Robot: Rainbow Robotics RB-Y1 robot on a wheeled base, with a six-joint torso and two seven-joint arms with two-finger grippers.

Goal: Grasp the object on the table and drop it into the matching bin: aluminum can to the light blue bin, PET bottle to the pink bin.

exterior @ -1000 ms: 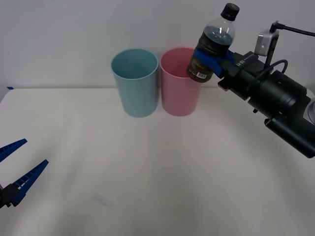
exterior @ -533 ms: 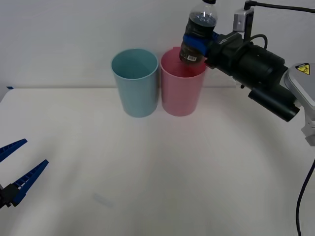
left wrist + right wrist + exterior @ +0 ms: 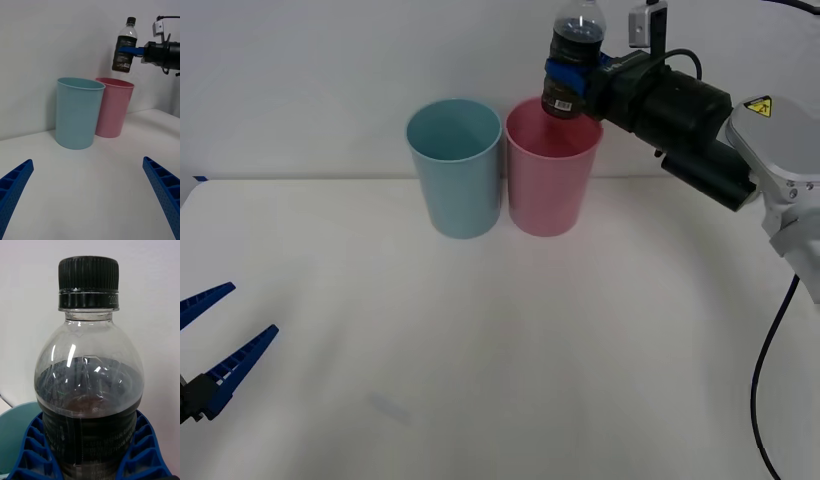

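- The right gripper [image 3: 568,72] is up in the air above the far side of the table [image 3: 500,330], its blue fingers [image 3: 144,450] clamped around the middle of the bottle [image 3: 572,55].
- The bottle stands nearly upright in that grip, black cap [image 3: 88,275] on top, the shoulder clear and empty, a dark label wrapped round the lower part.
- From the front, its bottom end sits just over the mouth of the pink bin [image 3: 550,170], toward the bin's far right rim. From the left wrist camera, the bottle [image 3: 124,47] hangs clear above the pink bin [image 3: 112,107], not touching it.
- The light blue bin [image 3: 455,168] stands just beside the pink one, on its left; the two are nearly touching. Both sit near the far edge of the table, close to the white wall.
- A bit of the light blue bin's rim [image 3: 17,416] shows past the bottle [image 3: 89,390] in the right wrist camera.
- The left gripper [image 3: 218,345] waits in the air at the near left corner of the table, well apart from the bins. Its two blue fingers [image 3: 163,191] are spread wide with nothing between them.
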